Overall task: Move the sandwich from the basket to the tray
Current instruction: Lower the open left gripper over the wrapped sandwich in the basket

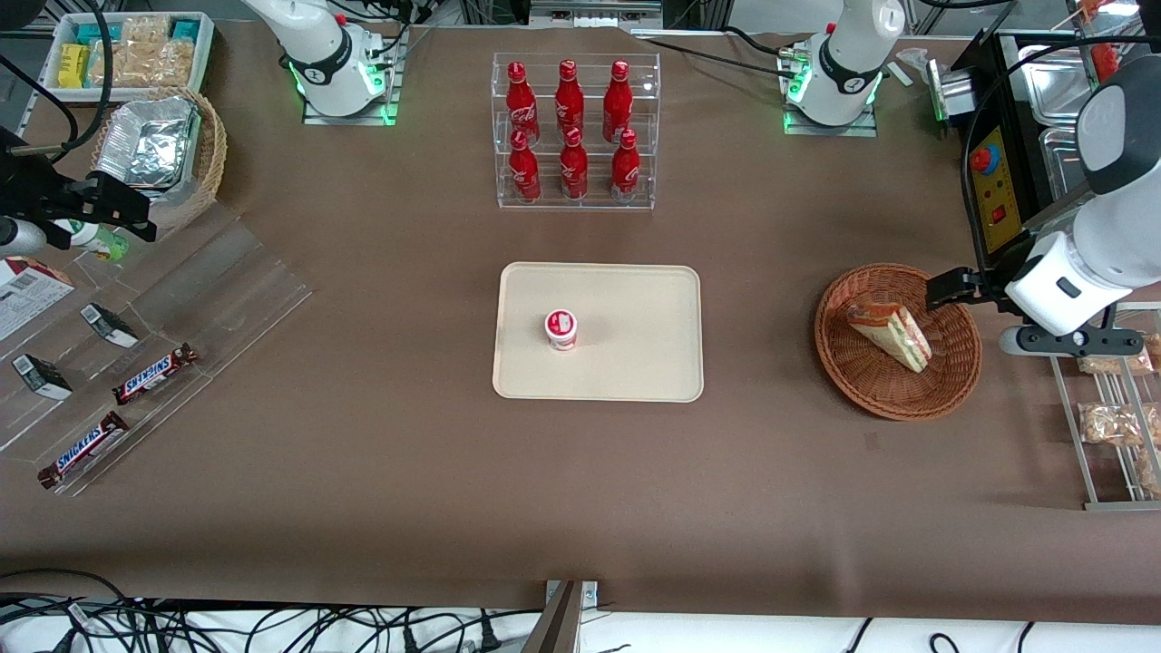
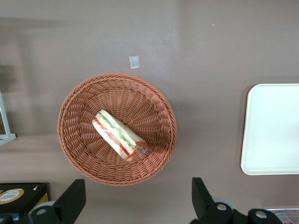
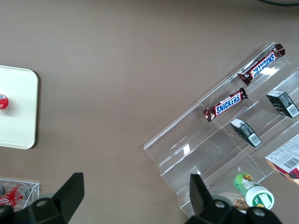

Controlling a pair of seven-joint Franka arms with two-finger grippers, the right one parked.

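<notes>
A brown paper-covered table (image 1: pixel 381 272) carries the cream tray (image 1: pixel 635 363) at its centre, a small red-and-white cup (image 1: pixel 561 328) on it, with a clear rack of red cola bottles (image 1: pixel 573 127) at twelve o'clock from the tray. The wrapped sandwich (image 1: pixel 891 332) lies in the reddish-brown wicker basket (image 1: pixel 871 385), at three o'clock from the tray. The left gripper (image 2: pixel 138 198) hovers above the basket's rim, fingers spread wide and empty.

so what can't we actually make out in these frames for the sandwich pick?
- Gripper behind the fingertips: cut off by the left wrist view's edge; fingers stand wide apart above the basket.
- Sandwich underside: hidden against the basket weave in both views.
- Tray: partly cut off in the left wrist view.
- Label on the small cup on the tray: too small in the front view.
</notes>
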